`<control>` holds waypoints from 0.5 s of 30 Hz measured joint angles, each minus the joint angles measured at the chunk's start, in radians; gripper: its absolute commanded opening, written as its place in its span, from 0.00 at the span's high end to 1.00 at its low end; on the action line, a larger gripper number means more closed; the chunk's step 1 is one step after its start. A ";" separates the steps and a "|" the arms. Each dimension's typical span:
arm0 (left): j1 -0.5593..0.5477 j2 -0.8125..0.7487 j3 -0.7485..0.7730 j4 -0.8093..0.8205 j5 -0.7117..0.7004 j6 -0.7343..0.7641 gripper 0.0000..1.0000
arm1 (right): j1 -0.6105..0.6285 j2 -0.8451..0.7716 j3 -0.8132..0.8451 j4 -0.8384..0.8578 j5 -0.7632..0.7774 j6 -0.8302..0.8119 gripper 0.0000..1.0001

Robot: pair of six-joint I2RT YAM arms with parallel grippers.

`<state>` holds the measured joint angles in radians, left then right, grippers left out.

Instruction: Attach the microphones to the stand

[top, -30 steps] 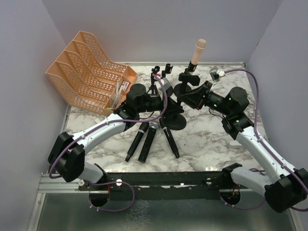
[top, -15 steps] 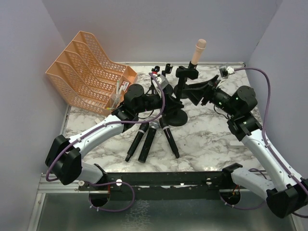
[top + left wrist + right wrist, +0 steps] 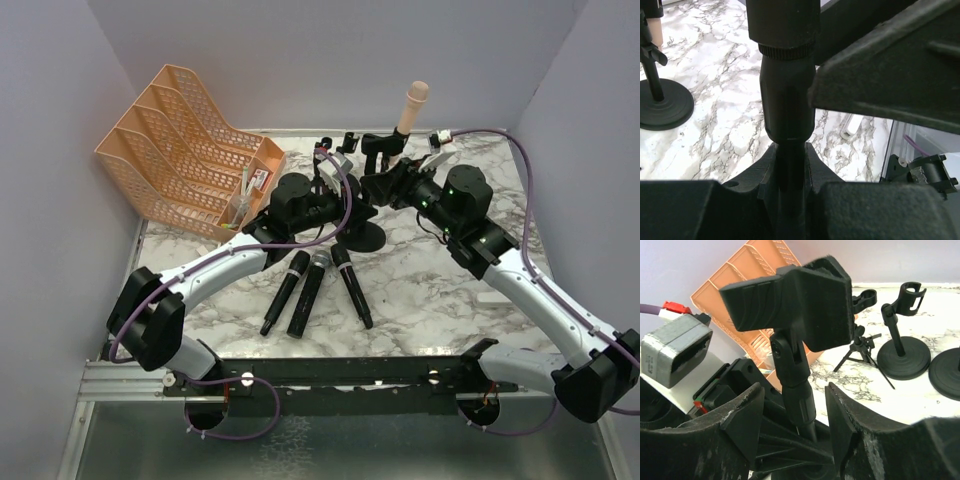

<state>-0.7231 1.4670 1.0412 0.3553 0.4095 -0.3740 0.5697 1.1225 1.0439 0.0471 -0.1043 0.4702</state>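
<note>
Three microphones lie side by side on the marble table: a black one [image 3: 284, 292], one with a silver-grey head [image 3: 309, 290] and another black one [image 3: 352, 286]. The pale pink microphone [image 3: 411, 108] stands upright in a clip at the back. My left gripper [image 3: 345, 212] [image 3: 788, 150] is shut on the pole of a black round-base stand [image 3: 368, 237] [image 3: 787, 100]. My right gripper [image 3: 385, 185] [image 3: 795, 390] is open, with its jaws either side of that pole [image 3: 800, 400], just below the empty clip holder [image 3: 795, 300].
An orange file tray [image 3: 185, 140] [image 3: 750, 275] stands at the back left. Small empty stands [image 3: 322, 155] are at the back; the right wrist view shows a tripod stand [image 3: 860, 345] and a round-base one [image 3: 902, 355]. A white tube [image 3: 850, 126] lies on the table. Walls enclose three sides.
My right gripper has swung left and back, and now sits around the stand's pole under the clip. My left gripper still holds the stand, which has shifted slightly towards the back.
</note>
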 measured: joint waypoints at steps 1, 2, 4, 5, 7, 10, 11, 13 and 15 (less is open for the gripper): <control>0.000 0.001 0.000 0.000 -0.001 0.000 1.00 | 0.000 0.005 0.002 -0.004 0.006 0.001 0.46; 0.001 0.001 0.000 0.000 -0.003 0.000 1.00 | 0.000 0.010 0.002 -0.006 0.008 0.003 0.47; 0.001 0.001 0.000 0.000 -0.003 0.000 1.00 | 0.000 0.017 0.002 -0.014 0.007 0.008 0.50; 0.001 0.001 0.000 0.000 -0.003 0.000 1.00 | 0.001 0.023 0.003 -0.021 0.006 0.011 0.54; 0.001 0.001 0.000 0.000 -0.003 -0.001 1.00 | 0.001 0.032 0.003 -0.035 0.002 0.015 0.66; 0.001 0.001 0.000 -0.002 -0.003 -0.003 1.00 | 0.001 0.042 0.003 -0.049 -0.016 0.027 0.83; 0.001 0.001 0.000 -0.005 -0.001 -0.004 1.00 | 0.001 0.042 0.004 -0.051 -0.019 0.022 0.88; 0.003 0.000 0.000 -0.006 0.011 -0.009 1.00 | -0.003 0.041 0.004 -0.053 -0.030 0.011 0.90; 0.010 -0.006 0.000 -0.012 0.039 -0.011 1.00 | -0.010 0.036 0.003 -0.053 -0.059 -0.003 0.90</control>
<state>-0.7136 1.4612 1.0412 0.3435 0.4488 -0.3847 0.5602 1.1587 1.0473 -0.0059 -0.1631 0.4667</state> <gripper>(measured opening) 0.190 0.208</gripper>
